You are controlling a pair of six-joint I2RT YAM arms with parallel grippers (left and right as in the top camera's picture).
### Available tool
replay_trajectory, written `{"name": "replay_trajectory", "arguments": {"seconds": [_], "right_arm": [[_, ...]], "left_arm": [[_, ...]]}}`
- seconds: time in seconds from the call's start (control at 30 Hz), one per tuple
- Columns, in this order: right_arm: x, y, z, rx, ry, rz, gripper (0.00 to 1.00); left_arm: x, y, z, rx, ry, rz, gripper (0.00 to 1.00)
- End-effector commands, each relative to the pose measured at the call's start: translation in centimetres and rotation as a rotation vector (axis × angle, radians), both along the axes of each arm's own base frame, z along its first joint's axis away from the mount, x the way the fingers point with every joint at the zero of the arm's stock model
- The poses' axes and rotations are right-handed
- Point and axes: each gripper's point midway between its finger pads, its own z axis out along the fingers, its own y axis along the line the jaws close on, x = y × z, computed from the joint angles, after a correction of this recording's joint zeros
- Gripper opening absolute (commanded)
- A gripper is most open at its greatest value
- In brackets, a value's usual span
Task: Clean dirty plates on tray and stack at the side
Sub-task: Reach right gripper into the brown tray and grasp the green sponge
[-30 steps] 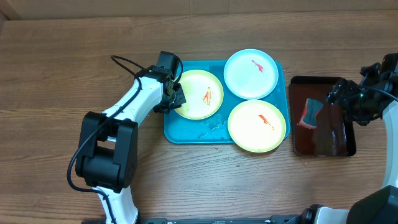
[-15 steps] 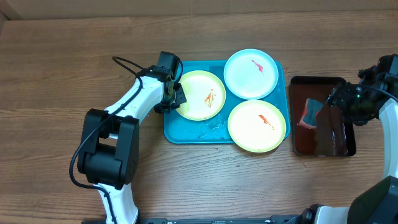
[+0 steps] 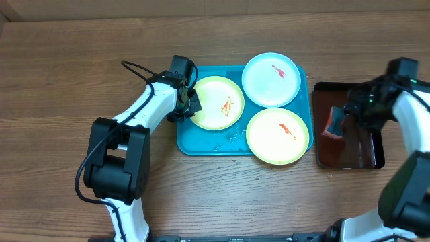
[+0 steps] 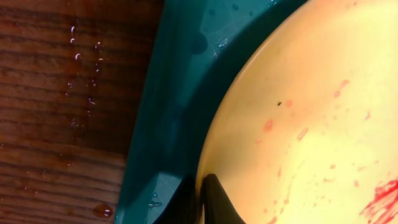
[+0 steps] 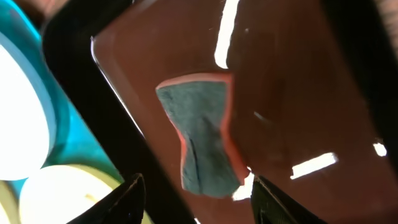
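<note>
Your left jaws are pinching shut on the rim of the left yellow plate (image 3: pixel 215 101) in the tray (image 3: pixel 201 144); your right jaws are hanging wide above the sponge (image 5: pixel 202 140).

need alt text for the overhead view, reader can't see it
A teal tray holds three red-smeared plates; the left gripper pinches the left rim of the far yellow plate, beside a near yellow plate and a blue-white plate. The right gripper hangs open over a sponge in a dark tray.
</note>
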Motion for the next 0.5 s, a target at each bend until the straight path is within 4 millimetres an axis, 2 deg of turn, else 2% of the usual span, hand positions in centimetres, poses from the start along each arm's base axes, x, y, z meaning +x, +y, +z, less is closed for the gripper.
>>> {"name": "replay_trajectory", "arguments": {"seconds": [0.0,0.2,0.4,0.47], "right_arm": [[0.2,1.2,-2.0,-0.061,0.058,0.052,0.55],[-0.2,-0.2,-4.0,-0.225,0.144,0.045,0.53],[0.4,-0.5,-4.3,-0.240,0.129,0.042,0.46],[0.7,0.1,-4.4,-0.212,0.114,0.064,0.43]], "left_arm": [[-1.0,0.4,-2.3,0.025,0.061,-0.005,0.04],[-1.1,0.4,-2.3,0.025,0.061,-0.005,0.04],[-1.1,0.4,-2.3,0.025,0.061,-0.005,0.04],[-1.1,0.4,-2.3,0.026,0.061,-0.005,0.04]]}}
